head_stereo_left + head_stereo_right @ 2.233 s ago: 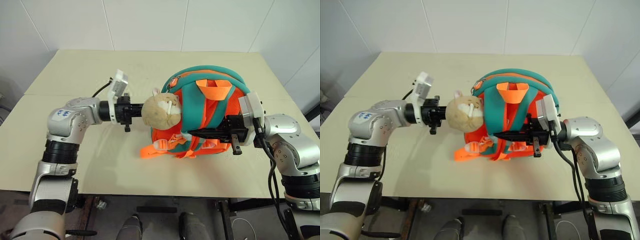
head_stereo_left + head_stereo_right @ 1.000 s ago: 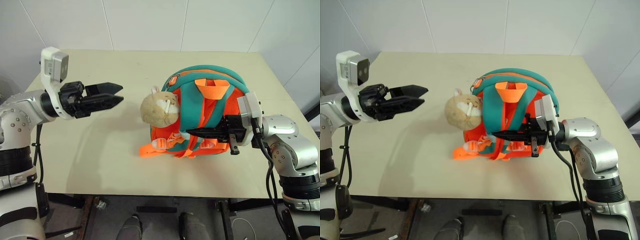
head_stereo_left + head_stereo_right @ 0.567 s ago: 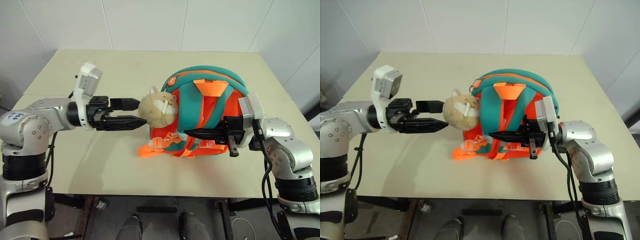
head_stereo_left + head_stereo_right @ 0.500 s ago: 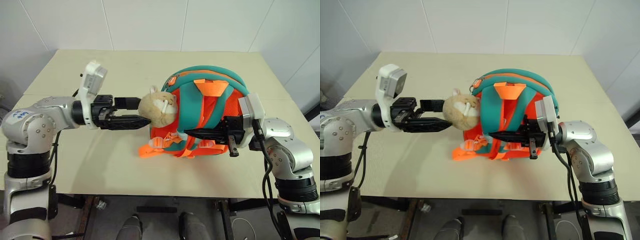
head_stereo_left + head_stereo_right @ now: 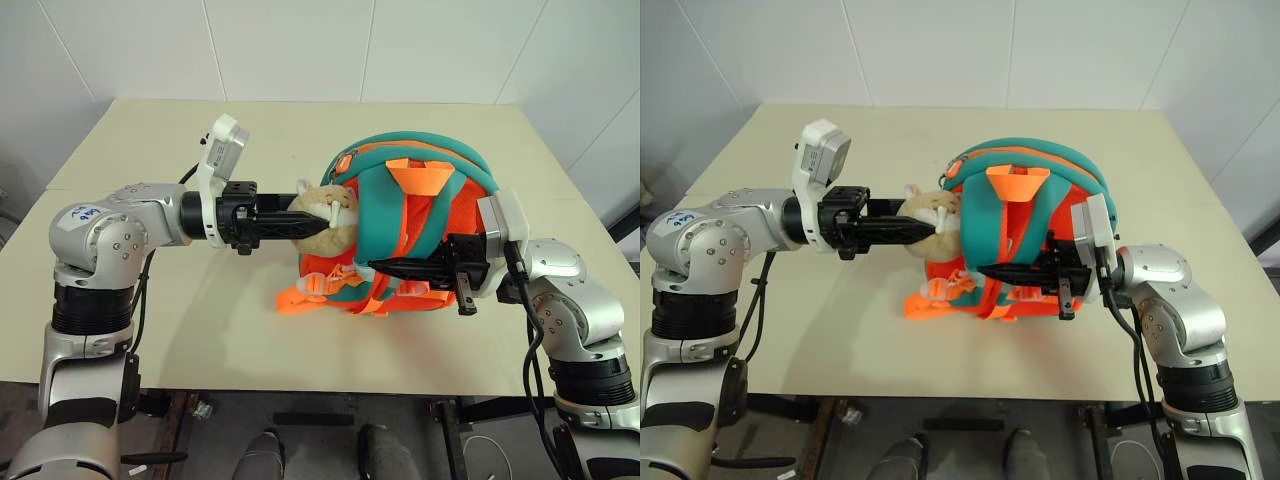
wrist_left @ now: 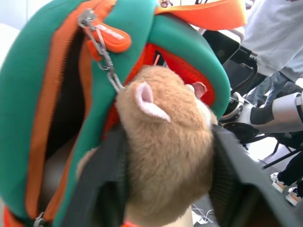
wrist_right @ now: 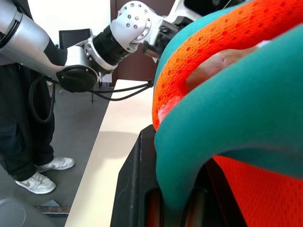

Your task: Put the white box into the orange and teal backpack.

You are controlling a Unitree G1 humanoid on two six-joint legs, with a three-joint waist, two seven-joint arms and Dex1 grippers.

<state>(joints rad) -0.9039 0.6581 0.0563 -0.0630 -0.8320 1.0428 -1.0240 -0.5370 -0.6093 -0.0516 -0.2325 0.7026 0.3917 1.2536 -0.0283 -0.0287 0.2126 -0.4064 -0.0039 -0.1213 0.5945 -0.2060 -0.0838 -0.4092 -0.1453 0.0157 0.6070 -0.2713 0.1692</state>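
Left gripper (image 5: 300,224) clamped on tan plush head (image 5: 330,216), right gripper (image 5: 385,266) pinching teal strap (image 5: 377,215), orange and teal backpack (image 5: 440,205)

Orange and teal backpack (image 5: 425,215): matt padded cloth, orange mesh panel, woven webbing. Plush head (image 6: 165,156): fuzzy tan pile. Zipper pull (image 6: 97,40): shiny metal chain. Table (image 5: 160,150): smooth matt beige.

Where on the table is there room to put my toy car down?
The table is bare along its far edge behind the backpack, and at the near edge in front of it. It is crowded in the middle: the left gripper squeezes the plush head, and the right gripper pinches a teal strap.
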